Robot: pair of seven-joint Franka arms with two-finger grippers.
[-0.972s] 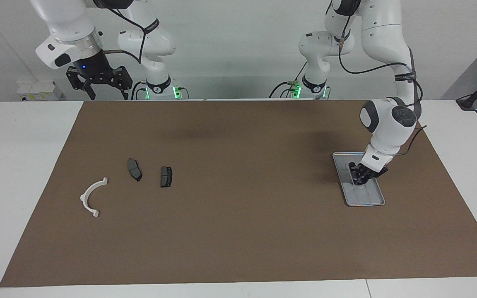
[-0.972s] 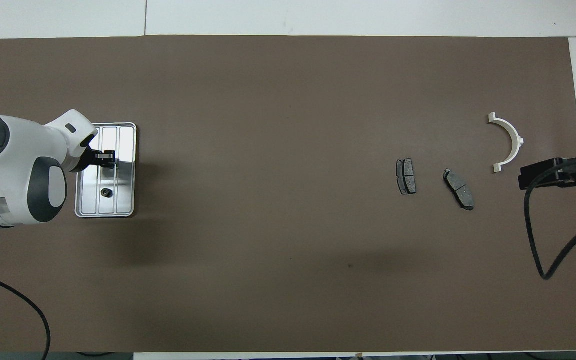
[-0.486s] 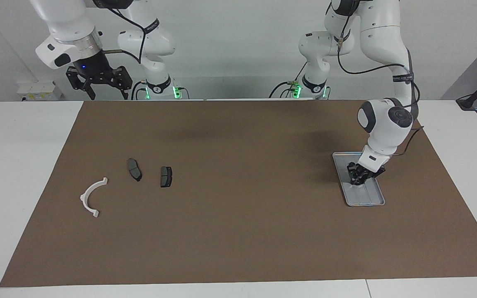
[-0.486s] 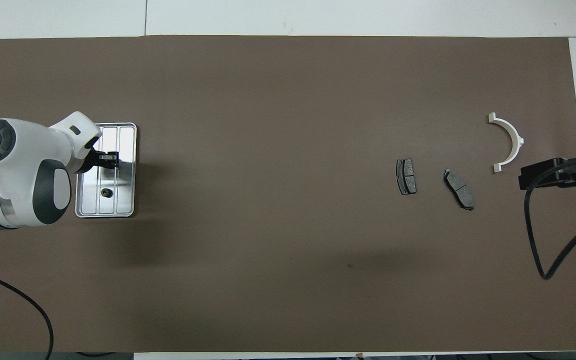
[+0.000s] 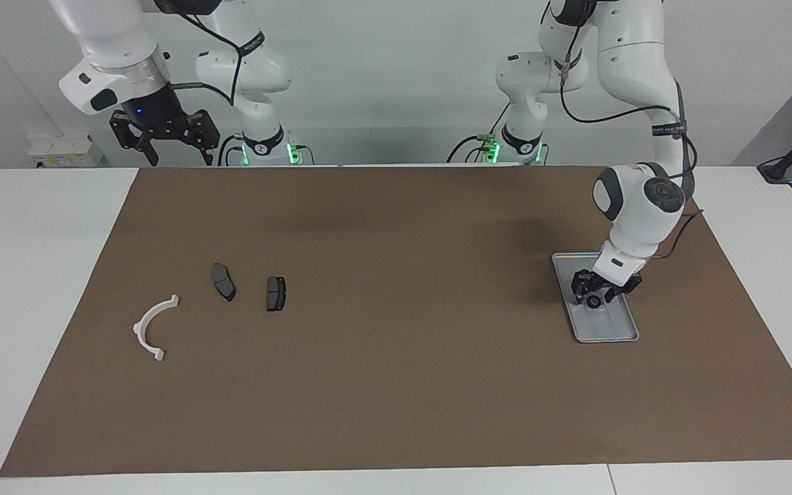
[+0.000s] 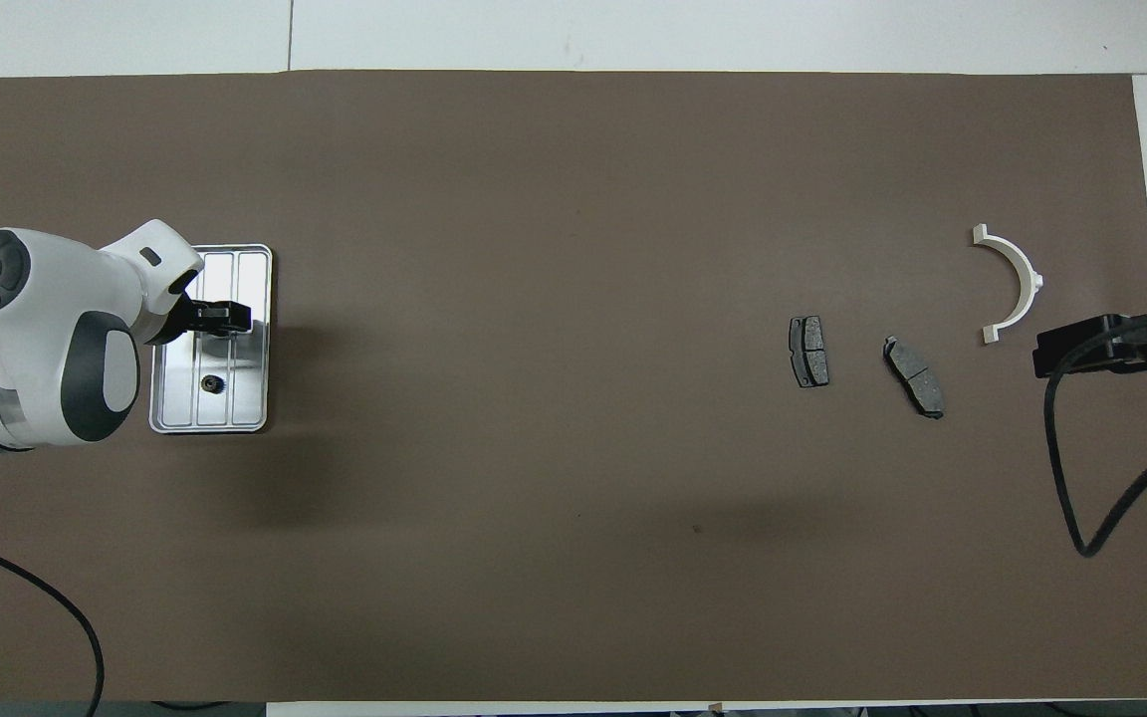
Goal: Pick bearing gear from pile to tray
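While the facing view hides it under the left gripper, the overhead view shows a small dark gear lying free in the tray near the left arm's end of the bench; that gripper's fingers are opening. The right gripper waits, fingers spread, high above the bench, with two brake pads and a white arc toward the right arm's end.

No legible txt or labels.

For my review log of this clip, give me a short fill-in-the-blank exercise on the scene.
1. The small black round gear lies in the shallow silver-grey metal ____.
2. The left gripper is over the tray; the right gripper waits, raised, at the ____ arm's end.
3. Beside the white curved plastic arc lie ____ dark grey brake pads.
Missing: tray; right; two
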